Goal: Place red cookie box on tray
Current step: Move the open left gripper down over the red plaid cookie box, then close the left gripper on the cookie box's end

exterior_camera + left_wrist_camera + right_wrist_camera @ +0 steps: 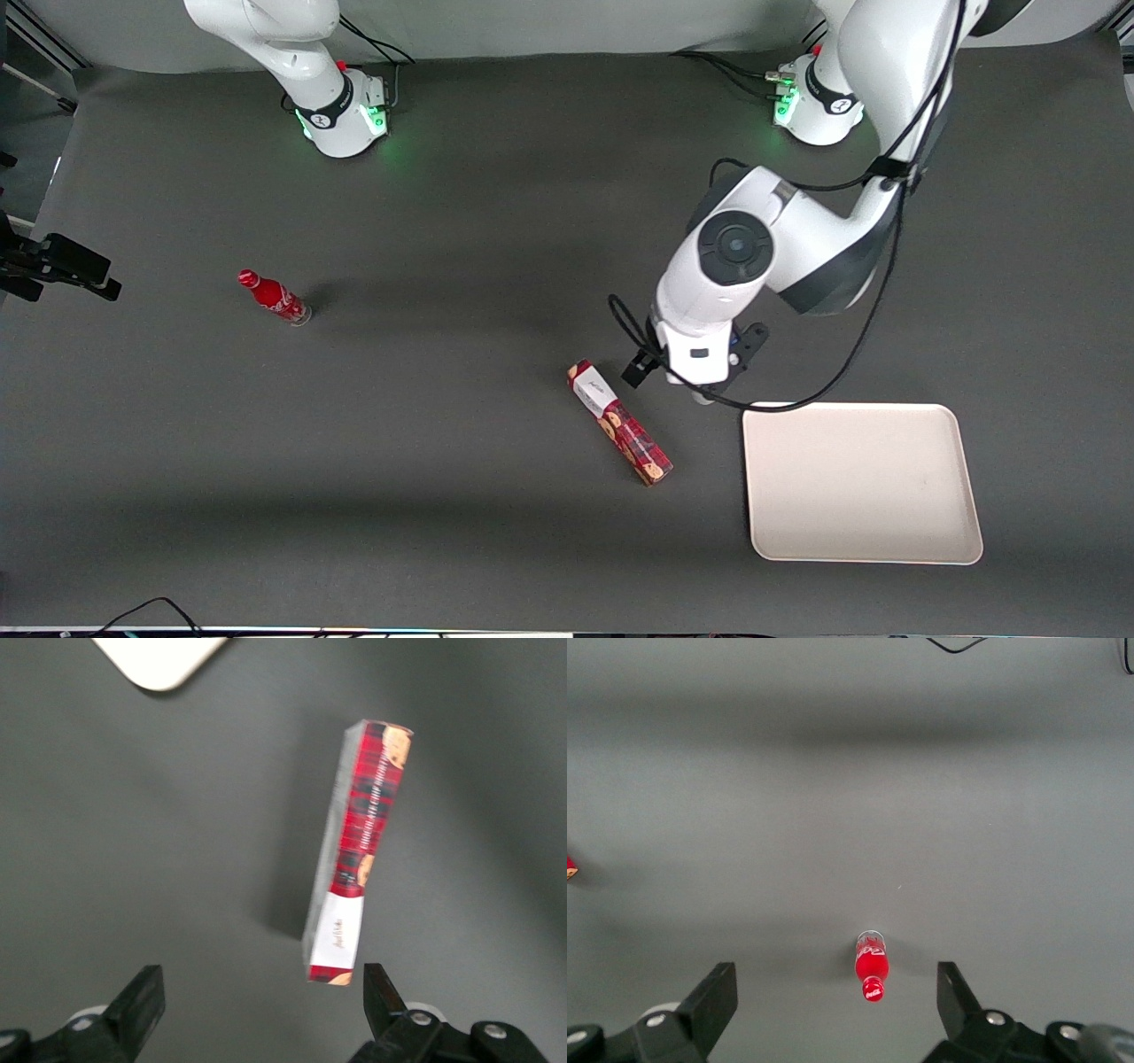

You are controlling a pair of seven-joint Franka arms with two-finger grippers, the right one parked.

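The red cookie box (pixel 618 423) lies flat on the dark table, its white label end farther from the front camera. Beside it, toward the working arm's end, rests the cream-white tray (pixel 859 483), bare. My left gripper (pixel 702 390) hovers above the table between the box's label end and the tray's nearest corner, a little farther from the front camera than both. In the left wrist view the gripper (pixel 263 997) is open with nothing between its fingers. The box (pixel 359 850) lies just ahead of one fingertip (pixel 379 990), apart from it. A tray corner (pixel 159 656) shows too.
A small red soda bottle (pixel 275 297) lies toward the parked arm's end of the table, also seen as the bottle (pixel 871 966) under the parked gripper. A black cable (pixel 797 403) hangs from the working arm near the tray's rim. A black device (pixel 62 264) sits at the table's edge.
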